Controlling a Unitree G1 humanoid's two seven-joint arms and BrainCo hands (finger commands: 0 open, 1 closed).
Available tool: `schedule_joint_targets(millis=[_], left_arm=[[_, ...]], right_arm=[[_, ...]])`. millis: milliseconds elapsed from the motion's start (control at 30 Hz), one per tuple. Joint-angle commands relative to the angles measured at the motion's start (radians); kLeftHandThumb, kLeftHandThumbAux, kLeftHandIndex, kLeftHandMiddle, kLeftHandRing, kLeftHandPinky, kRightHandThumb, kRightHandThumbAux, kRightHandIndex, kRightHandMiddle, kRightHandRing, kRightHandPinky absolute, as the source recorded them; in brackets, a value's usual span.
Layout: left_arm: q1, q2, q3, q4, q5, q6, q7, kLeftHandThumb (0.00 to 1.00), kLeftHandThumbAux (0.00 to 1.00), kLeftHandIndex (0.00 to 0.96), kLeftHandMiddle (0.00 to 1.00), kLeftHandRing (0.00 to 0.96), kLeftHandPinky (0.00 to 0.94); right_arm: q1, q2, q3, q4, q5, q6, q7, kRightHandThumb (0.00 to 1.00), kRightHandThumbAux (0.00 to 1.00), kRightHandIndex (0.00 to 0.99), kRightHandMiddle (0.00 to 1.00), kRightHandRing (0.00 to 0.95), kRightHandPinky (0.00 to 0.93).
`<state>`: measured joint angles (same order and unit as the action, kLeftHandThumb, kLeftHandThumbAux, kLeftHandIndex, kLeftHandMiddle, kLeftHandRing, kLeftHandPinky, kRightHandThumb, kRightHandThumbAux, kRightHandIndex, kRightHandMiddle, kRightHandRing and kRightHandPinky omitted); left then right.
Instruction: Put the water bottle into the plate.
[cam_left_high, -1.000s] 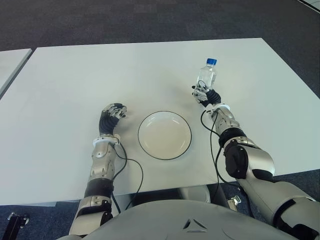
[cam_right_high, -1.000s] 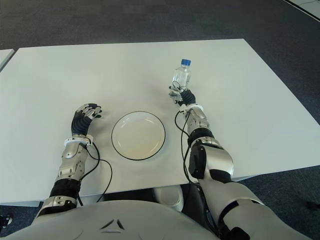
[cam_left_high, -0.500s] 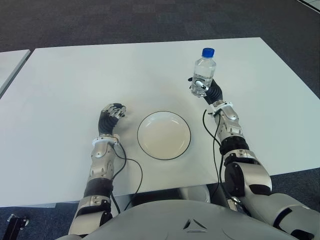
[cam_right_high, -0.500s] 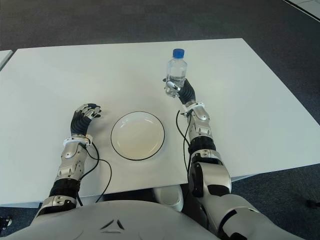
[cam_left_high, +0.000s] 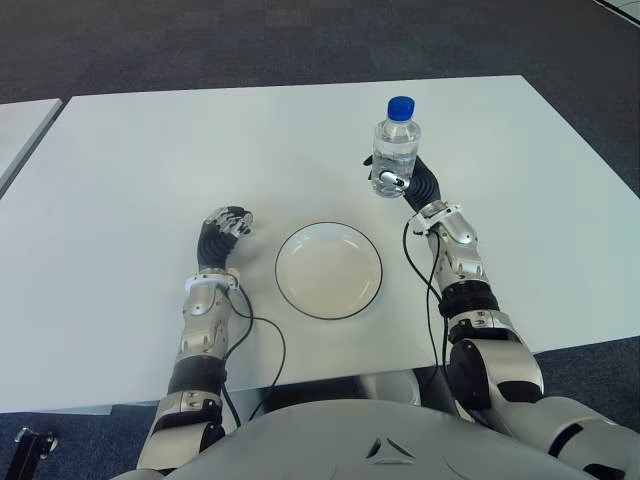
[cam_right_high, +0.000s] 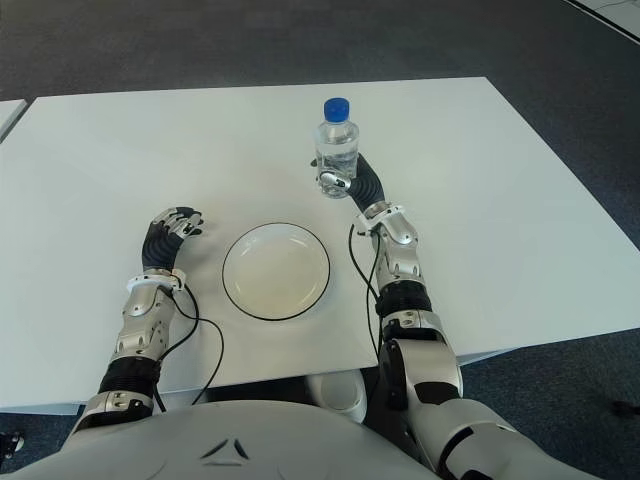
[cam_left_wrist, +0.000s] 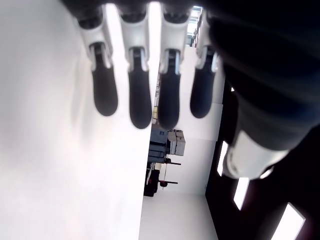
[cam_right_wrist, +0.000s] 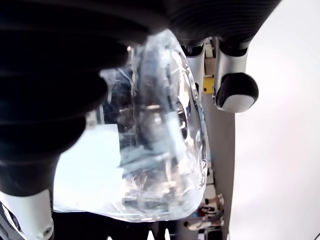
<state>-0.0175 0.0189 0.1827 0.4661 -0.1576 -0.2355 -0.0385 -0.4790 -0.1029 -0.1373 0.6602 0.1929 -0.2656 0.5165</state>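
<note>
My right hand (cam_left_high: 398, 182) is shut on a clear water bottle (cam_left_high: 395, 150) with a blue cap (cam_left_high: 401, 107), holding it upright in the air above the table, behind and to the right of the plate. The bottle (cam_right_wrist: 160, 135) fills the right wrist view, wrapped by black fingers (cam_right_wrist: 55, 90). A white plate (cam_left_high: 329, 270) with a dark rim sits near the table's front, between my two arms, with nothing in it. My left hand (cam_left_high: 227, 226) shows left of the plate with its fingers (cam_left_wrist: 140, 95) curled and holding nothing.
The white table (cam_left_high: 150, 170) spreads wide around the plate. A second white table's corner (cam_left_high: 22, 125) shows at the far left. Dark carpet (cam_left_high: 300, 40) lies beyond the far edge. Black cables (cam_left_high: 262, 340) hang from both forearms.
My right hand has carried the bottle higher and leftward, closer to the plate. The left hand has stayed where it was.
</note>
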Motion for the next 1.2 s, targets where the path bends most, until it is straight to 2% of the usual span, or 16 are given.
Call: schedule_joint_targets(millis=[33, 1200], left_arm=[[0.058, -0.011, 0.0, 0.062, 0.003, 0.072, 0.009, 0.7, 0.724, 0.418, 0.427, 0.439, 0.437], [0.058, -0.011, 0.0, 0.062, 0.003, 0.072, 0.009, 0.7, 0.724, 0.418, 0.427, 0.439, 0.437]], right_arm=[[-0.001, -0.004, 0.0, -0.013, 0.011, -0.01, -0.003, 0.706, 0.723, 0.439, 0.913, 0.9, 0.9], [-0.001, -0.005, 0.003, -0.014, 0.013, -0.01, -0.004, 0.706, 0.723, 0.439, 0.913, 0.9, 0.9]])
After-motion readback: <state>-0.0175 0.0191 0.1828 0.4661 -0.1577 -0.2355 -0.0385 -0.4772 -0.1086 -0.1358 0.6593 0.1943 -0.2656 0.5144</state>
